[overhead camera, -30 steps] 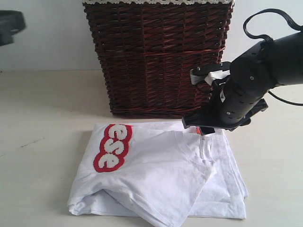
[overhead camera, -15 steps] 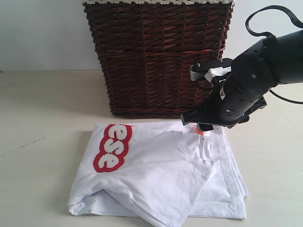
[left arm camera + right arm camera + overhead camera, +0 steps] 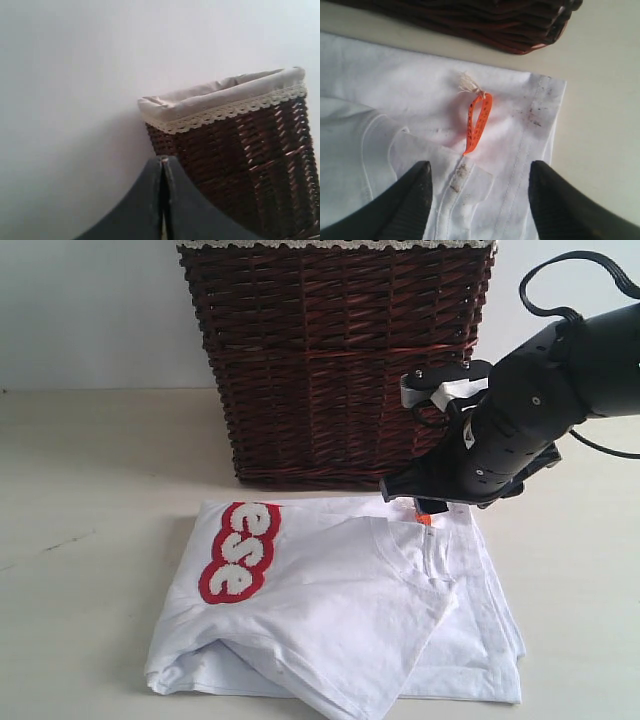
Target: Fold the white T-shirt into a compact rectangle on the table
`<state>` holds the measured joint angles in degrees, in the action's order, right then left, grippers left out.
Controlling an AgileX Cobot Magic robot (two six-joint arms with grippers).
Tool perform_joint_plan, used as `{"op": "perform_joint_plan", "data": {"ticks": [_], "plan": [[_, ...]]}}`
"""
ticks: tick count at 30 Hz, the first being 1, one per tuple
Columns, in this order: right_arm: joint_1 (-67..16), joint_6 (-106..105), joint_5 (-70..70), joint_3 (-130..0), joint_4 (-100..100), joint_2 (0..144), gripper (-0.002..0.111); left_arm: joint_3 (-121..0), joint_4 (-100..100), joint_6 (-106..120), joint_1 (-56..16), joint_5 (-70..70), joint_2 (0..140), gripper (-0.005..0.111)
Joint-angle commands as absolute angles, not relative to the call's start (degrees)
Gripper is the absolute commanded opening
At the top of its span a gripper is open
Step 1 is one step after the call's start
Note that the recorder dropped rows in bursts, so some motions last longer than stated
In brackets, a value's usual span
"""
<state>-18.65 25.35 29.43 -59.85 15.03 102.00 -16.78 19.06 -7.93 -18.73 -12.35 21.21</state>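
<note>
Folding looks part done: the white T-shirt point(image 3: 340, 610) lies bundled on the tabletop point(image 3: 80, 540), just near of the basket point(image 3: 330, 360). The right end effector point(image 3: 479, 175) hangs open over its far right corner and likely must descend and pinch. The left end effector point(image 3: 162, 167) is closed on nothing.

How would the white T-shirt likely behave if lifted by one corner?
Probably floppy: the white T-shirt lies in soft, rumpled folds, so lifted layers would likely unfold and drape. Seemingly light, since the fabric looks thin.
</note>
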Motion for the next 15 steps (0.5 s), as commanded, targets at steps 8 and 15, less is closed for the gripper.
{"op": "perform_joint_plan", "data": {"ticks": [8,15], "plan": [[-18.4,25.5,28.6,-59.9,15.1,101.5,0.056,-5.0,8.6,-7.7,1.3,-12.4,8.2,0.0],[-18.4,25.5,28.6,-59.9,15.1,101.5,0.056,0.0,6.0,-8.1,2.6,-5.4,0.0,0.0]]}}
